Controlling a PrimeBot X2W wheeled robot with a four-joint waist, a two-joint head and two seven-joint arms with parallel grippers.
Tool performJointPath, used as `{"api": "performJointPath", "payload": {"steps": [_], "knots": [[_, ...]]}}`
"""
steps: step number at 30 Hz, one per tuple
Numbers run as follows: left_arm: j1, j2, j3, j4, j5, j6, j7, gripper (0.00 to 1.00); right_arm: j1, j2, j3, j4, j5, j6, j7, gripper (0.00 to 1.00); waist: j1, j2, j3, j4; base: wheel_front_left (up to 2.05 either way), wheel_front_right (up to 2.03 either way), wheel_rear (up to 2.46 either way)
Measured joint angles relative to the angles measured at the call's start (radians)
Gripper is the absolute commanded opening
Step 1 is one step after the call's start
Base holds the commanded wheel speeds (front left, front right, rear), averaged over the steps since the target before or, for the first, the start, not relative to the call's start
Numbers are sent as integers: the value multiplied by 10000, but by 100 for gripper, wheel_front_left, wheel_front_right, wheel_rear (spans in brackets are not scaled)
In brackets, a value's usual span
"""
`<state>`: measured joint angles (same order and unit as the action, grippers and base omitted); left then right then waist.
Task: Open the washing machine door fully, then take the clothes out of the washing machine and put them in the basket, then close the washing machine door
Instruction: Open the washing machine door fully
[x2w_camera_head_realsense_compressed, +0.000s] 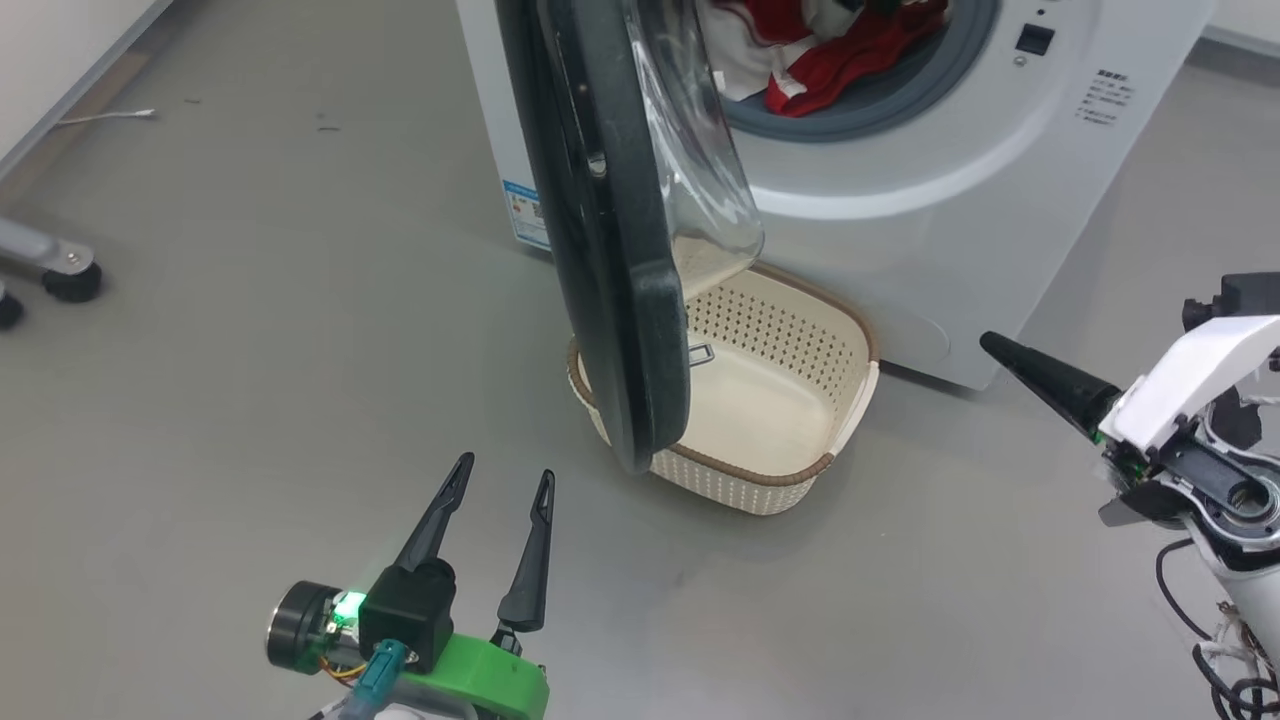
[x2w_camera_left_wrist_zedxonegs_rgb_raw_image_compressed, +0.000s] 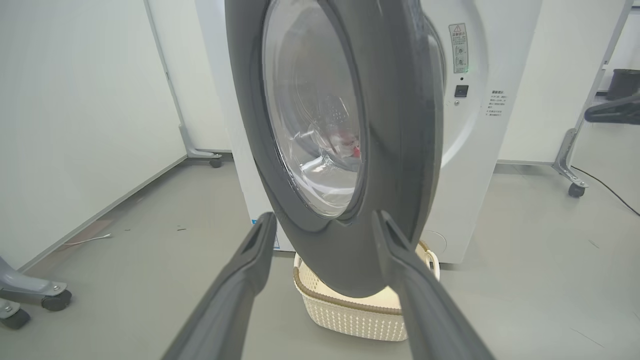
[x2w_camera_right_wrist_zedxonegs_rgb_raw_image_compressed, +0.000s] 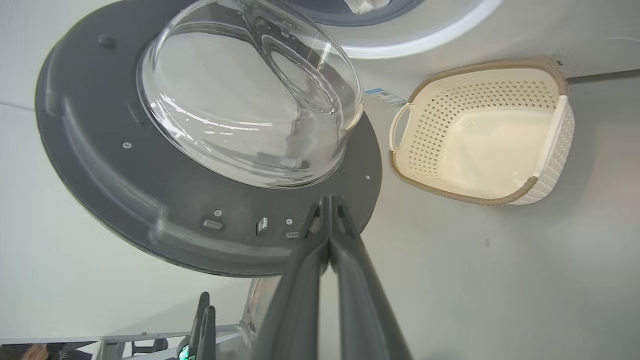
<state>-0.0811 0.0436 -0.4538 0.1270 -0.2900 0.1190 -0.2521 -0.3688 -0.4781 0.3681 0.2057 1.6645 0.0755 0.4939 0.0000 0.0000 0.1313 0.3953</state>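
The washing machine door (x2w_camera_head_realsense_compressed: 610, 250) stands swung out from the white washing machine (x2w_camera_head_realsense_compressed: 950, 200), edge-on to the head view. Red and white clothes (x2w_camera_head_realsense_compressed: 830, 50) lie in the open porthole. The cream basket (x2w_camera_head_realsense_compressed: 740, 470) sits empty on the floor in front of the machine, partly under the door. My left gripper (x2w_camera_head_realsense_compressed: 505, 470) is open, low and left of the door's bottom edge, apart from it; in the left wrist view its fingers (x2w_camera_left_wrist_zedxonegs_rgb_raw_image_compressed: 250, 260) frame the door (x2w_camera_left_wrist_zedxonegs_rgb_raw_image_compressed: 390, 150). My right gripper (x2w_camera_head_realsense_compressed: 990, 345) is shut and empty, right of the basket, pointing at the door's inner face (x2w_camera_right_wrist_zedxonegs_rgb_raw_image_compressed: 125, 175).
Caster feet of a frame (x2w_camera_head_realsense_compressed: 70, 280) stand at the far left, with a white cable (x2w_camera_head_realsense_compressed: 100, 117) on the floor by the wall. Another wheeled frame leg (x2w_camera_left_wrist_zedxonegs_rgb_raw_image_compressed: 575, 187) and a black cable lie right of the machine. Grey floor surrounds the basket.
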Motion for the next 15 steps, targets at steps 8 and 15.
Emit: {"api": "performJointPath", "payload": {"steps": [8, 15], "knots": [[161, -4, 934, 144, 161, 0, 0, 100, 602, -890, 861, -414, -3440, 372, -1730, 0, 0, 0, -607, -940, 0, 0, 0], [680, 6, 1755, 100, 161, 0, 0, 100, 1125, -1264, 1200, -840, -5492, 374, -3306, 0, 0, 0, -928, -1827, 0, 0, 0]]}}
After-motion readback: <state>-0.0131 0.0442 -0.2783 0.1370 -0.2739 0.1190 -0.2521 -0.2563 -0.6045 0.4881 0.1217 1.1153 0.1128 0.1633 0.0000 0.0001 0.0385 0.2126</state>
